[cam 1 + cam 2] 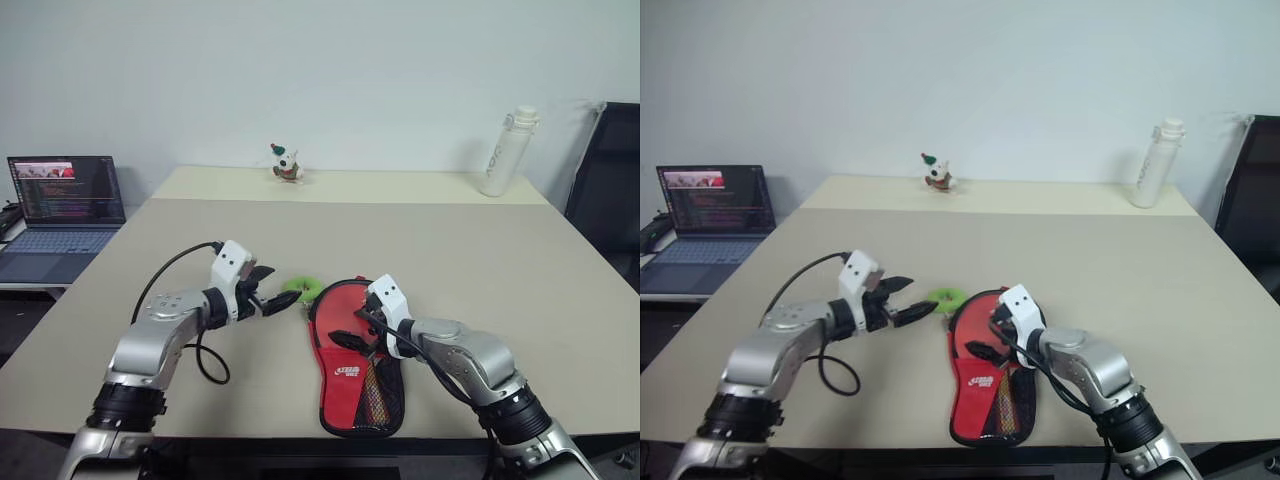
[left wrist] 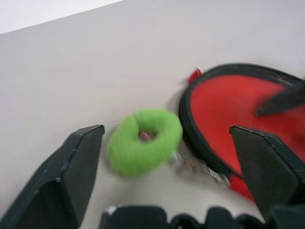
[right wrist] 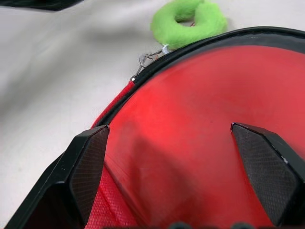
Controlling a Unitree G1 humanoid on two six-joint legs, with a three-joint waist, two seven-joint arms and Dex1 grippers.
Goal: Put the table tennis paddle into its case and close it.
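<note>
The case (image 1: 352, 372) lies flat near the table's front edge, red side up, with its white logo and black mesh pocket toward me. The table tennis paddle is hidden. A small green ring (image 1: 303, 289) lies just left of the case's round end, and a small metal ring (image 3: 147, 59) ties it to the zipper there. My left gripper (image 1: 275, 291) is open and points right at the green ring, which lies between and just beyond its fingers (image 2: 78, 162). My right gripper (image 1: 356, 330) hovers open over the round red end of the case (image 3: 200, 119).
On a side desk to the left stands an open laptop (image 1: 65, 212). A small toy figure (image 1: 286, 163) and a white bottle (image 1: 508, 152) stand at the table's far edge. A black chair (image 1: 610, 190) is at the right.
</note>
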